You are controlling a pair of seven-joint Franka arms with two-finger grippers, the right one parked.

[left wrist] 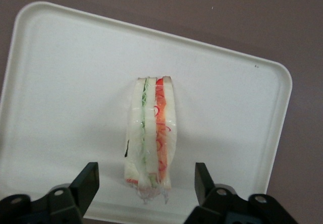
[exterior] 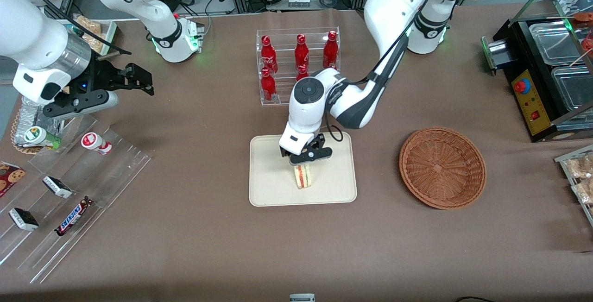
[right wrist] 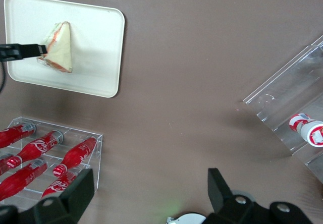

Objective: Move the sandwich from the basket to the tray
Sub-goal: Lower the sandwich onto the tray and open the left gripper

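The sandwich (exterior: pixel 304 176) stands on edge on the cream tray (exterior: pixel 268 186), its red, orange and green filling showing; it also shows in the left wrist view (left wrist: pixel 151 135) and in the right wrist view (right wrist: pixel 59 46). My left gripper (exterior: pixel 306 157) hangs just above the sandwich's upper end, over the tray (left wrist: pixel 60 82). Its fingers (left wrist: pixel 87 183) are spread wide on either side of the sandwich with a gap to each, touching nothing. The wicker basket (exterior: pixel 442 167) lies empty on the table toward the working arm's end.
A clear rack of red bottles (exterior: pixel 299 61) stands farther from the front camera than the tray. Clear tiered racks with snacks (exterior: pixel 69 200) lie toward the parked arm's end. A black appliance (exterior: pixel 542 75) and bagged pastries (exterior: pixel 579 172) sit at the working arm's end.
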